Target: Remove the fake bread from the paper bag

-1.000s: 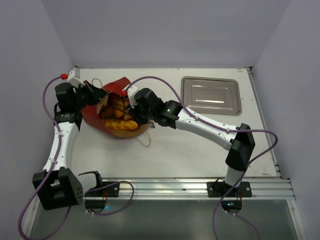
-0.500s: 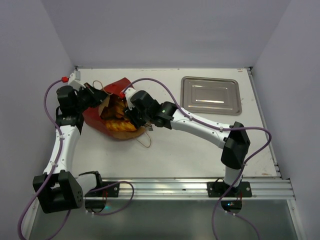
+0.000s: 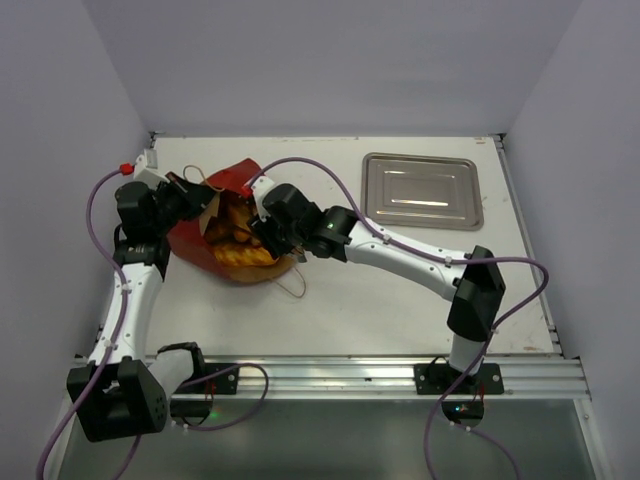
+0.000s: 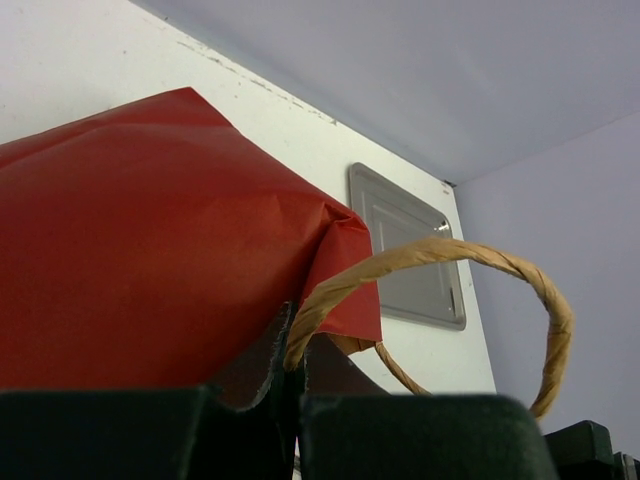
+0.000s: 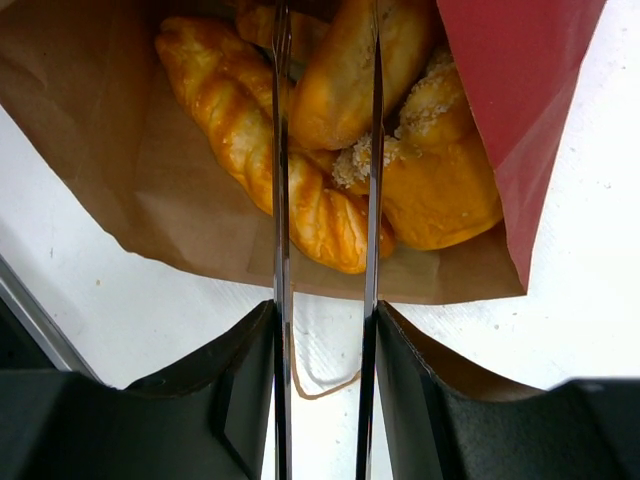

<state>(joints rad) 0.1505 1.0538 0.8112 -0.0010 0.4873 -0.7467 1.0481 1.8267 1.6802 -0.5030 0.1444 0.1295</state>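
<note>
bread [image 5: 340, 80]: in paper bag [image 5: 100, 130], just ahead of right gripper [image 5: 327, 30] | tray [image 4: 405, 255]: ahead of left gripper [image 4: 298, 400], past paper bag

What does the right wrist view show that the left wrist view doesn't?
Only the right wrist view shows the breads lying in the brown inside of the bag, with the right end effector open and pointing at them. Only the left wrist view shows the tray and the left end effector shut on the bag's rim. Both show the bag's red outside, a handle loop and the table.
</note>
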